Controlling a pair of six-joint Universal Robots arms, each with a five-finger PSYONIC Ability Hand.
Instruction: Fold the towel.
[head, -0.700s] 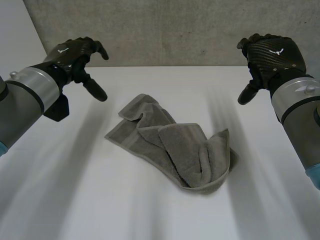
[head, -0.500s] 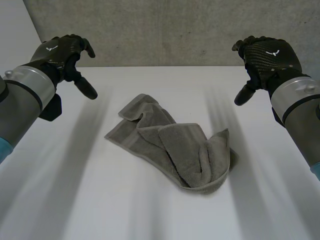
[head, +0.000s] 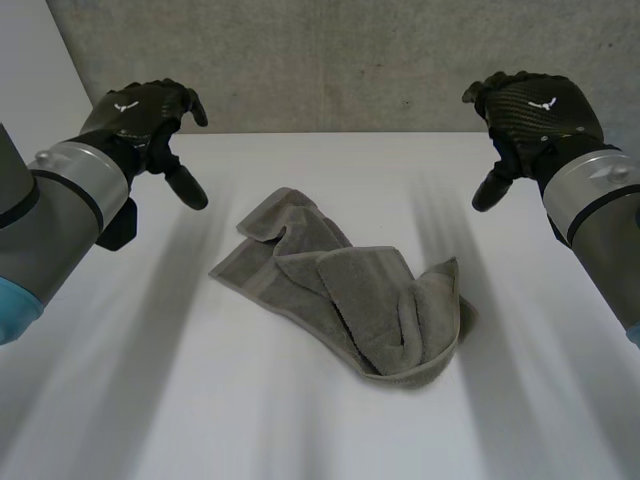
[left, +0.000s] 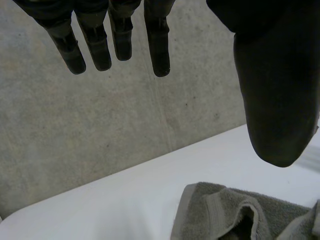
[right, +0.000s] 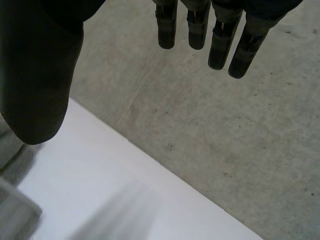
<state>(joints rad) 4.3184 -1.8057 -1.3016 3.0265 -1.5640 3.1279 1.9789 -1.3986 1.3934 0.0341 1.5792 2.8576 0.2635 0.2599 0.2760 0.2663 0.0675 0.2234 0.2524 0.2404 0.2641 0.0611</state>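
towels: 1 (head: 350, 290) | hands: 2, left hand (head: 140, 115), right hand (head: 535, 110) | tables: 1 (head: 200, 400)

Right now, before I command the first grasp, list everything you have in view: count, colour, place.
grey terry-cloth towel: one, grey, crumpled and partly doubled over itself mid-table, between the hands, touched by neither.
white table: one, white, under the towel.
grey concrete wall: one, mottled grey, behind the table's far edge.
left arm: one, grey with a light-blue cap, at the table's left side.
right arm: one, same colours, at the right side.
left hand: one, black, open, above the table's far left, holding nothing.
right hand: one, black, open, above the far right, holding nothing.
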